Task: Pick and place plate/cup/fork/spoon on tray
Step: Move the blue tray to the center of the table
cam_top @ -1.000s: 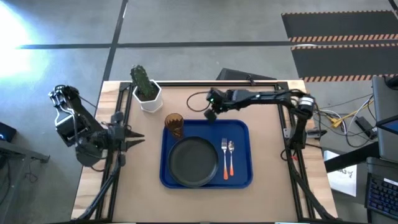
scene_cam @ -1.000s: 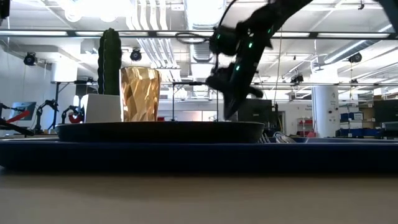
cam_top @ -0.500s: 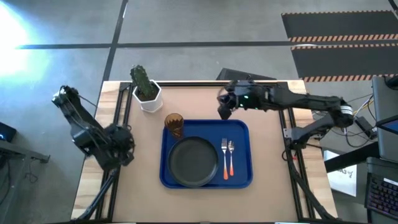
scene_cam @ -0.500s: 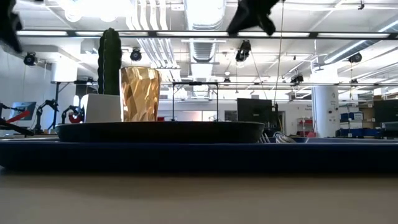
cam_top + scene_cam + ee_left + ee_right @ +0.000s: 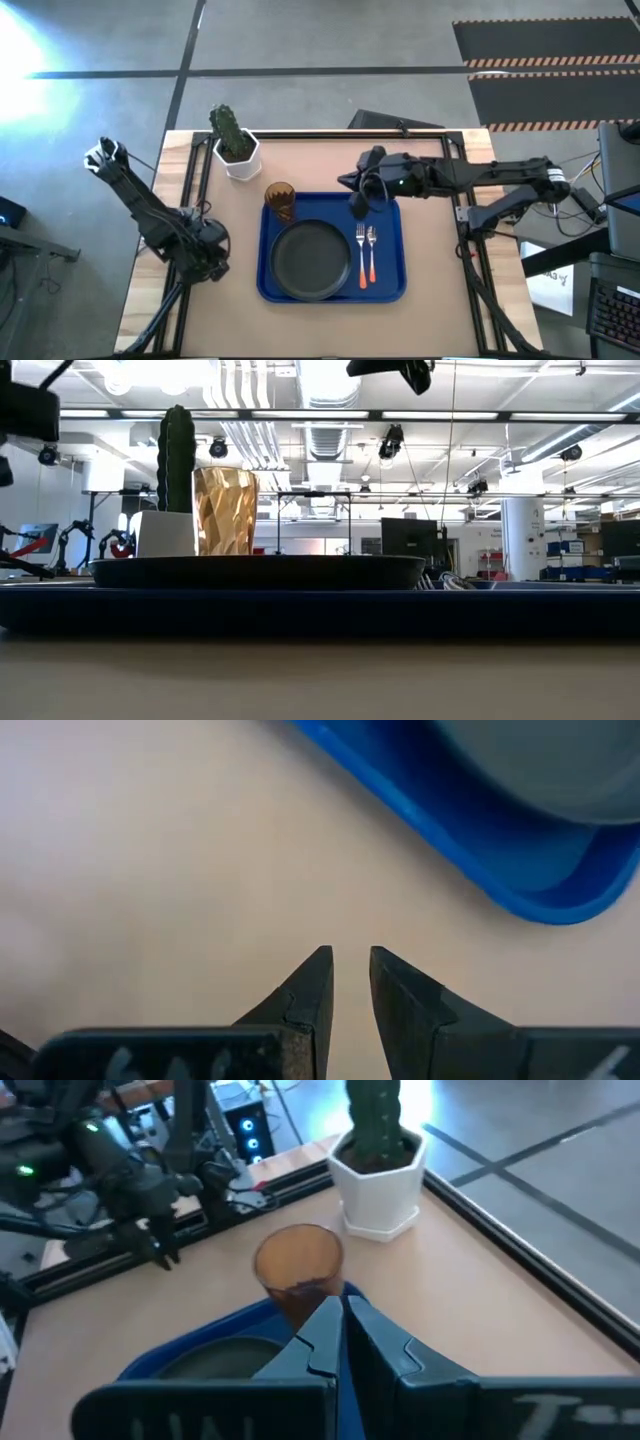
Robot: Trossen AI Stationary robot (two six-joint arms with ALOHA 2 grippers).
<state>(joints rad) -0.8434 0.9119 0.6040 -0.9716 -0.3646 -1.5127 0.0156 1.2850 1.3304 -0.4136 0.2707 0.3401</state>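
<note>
The blue tray (image 5: 392, 285) lies mid-table. On it rest the dark plate (image 5: 307, 260), the fork (image 5: 360, 244) and the spoon (image 5: 371, 252), side by side to the plate's right. The amber cup (image 5: 281, 199) stands at the tray's far left corner and also shows in the right wrist view (image 5: 298, 1268). My right gripper (image 5: 358, 197) is shut and empty, high over the tray's far edge. My left gripper (image 5: 207, 258) points down over bare table left of the tray (image 5: 560, 890); its fingers (image 5: 350, 970) stand a narrow gap apart and hold nothing.
A white pot with a green cactus (image 5: 236, 148) stands at the table's far left corner, close behind the cup. Black rails run along the table's left, far and right edges (image 5: 340, 134). Bare table lies left, right and near of the tray.
My right gripper has risen out of the low view and gone from behind the tray toward the near edge, over the tray's far rim. My left arm has swung in from the table's left edge toward the near side, and its gripper has tipped down beside the tray.
</note>
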